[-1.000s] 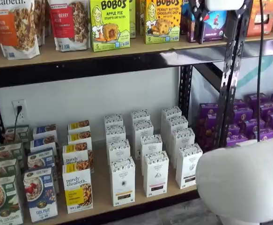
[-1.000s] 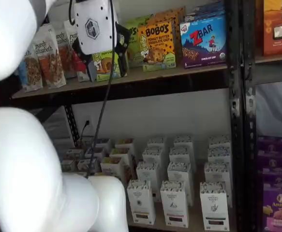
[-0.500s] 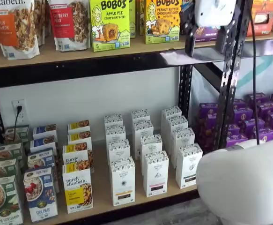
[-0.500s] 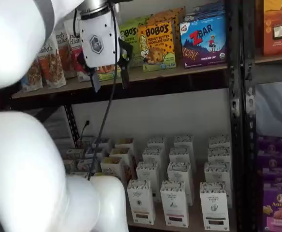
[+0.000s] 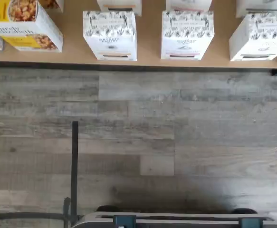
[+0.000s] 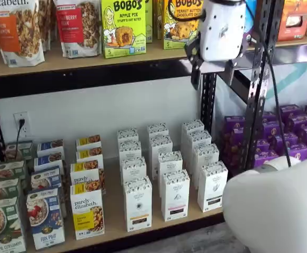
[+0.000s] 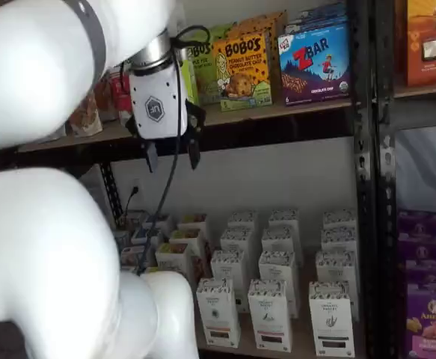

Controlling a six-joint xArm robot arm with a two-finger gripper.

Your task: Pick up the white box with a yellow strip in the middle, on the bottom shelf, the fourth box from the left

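Hand (image 7: pixel 172 155) hangs in front of the upper shelf edge, well above the bottom shelf (image 6: pixel 114 219); also seen in the other shelf view (image 6: pixel 212 78). Its two black fingers (image 7: pixel 194 149) point down with a clear gap between them, so it is released and holds nothing. A cable runs down beside it.

White box (image 6: pixel 138 203) stands upright at the front edge of the bottom shelf, first in its column of same-shaped white cartons running back toward the wall. Thin yellowish strip shows low on its front. Just left of it is a purely elizabeth box (image 6: pixel 88 212) with a yellow panel; just right is a white carton with a dark strip (image 6: pixel 175 194). In a shelf view the white box (image 7: pixel 218 312) sits clear of the white arm (image 7: pixel 68 254).

Wrist view: white box (image 5: pixel 110 34) at the shelf's front edge, grey plank floor (image 5: pixel 143 137) in front of it. Hand is well apart from the box.
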